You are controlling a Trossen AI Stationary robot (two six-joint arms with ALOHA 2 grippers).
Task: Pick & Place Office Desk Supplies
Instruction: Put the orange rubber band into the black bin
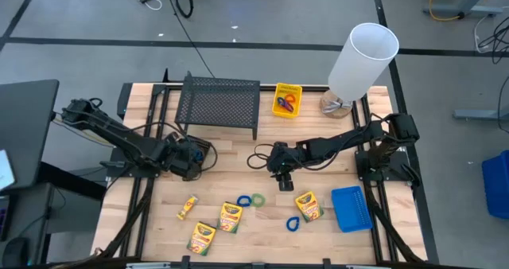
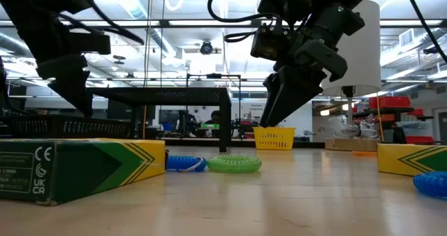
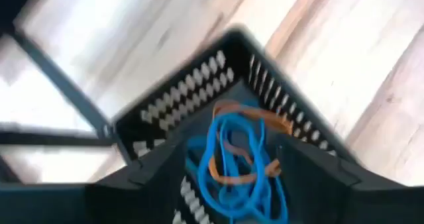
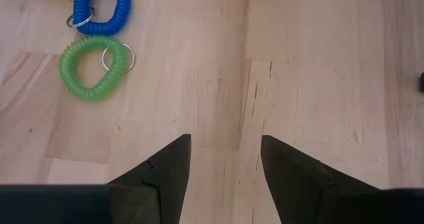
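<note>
I take the black wire-mesh rack (image 1: pixel 219 103) at the back of the table as my landmark. Just right of it sits the yellow bin (image 1: pixel 287 99), holding scissors with orange and blue handles. Left of and nearer than the rack, my left gripper (image 1: pixel 193 156) hangs over a black bin (image 3: pixel 199 91); its wrist camera looks straight down into that bin, where blue loops (image 3: pixel 235 164) and orange loops (image 3: pixel 248 144) lie tangled together. The left fingers are spread. Right of and nearer than the rack, my right gripper (image 4: pixel 222 171) hovers over bare wood with its fingers spread and nothing between them. Near it lie a green loop (image 4: pixel 93 68) and a blue loop (image 4: pixel 99 8), touching each other. Farther from the rack, toward the near edge, I see the crayon boxes (image 1: pixel 231 216) scattered, another blue loop (image 1: pixel 293 223), and a blue bin (image 1: pixel 351 208) at the right; I cannot make out anything in it.
</note>
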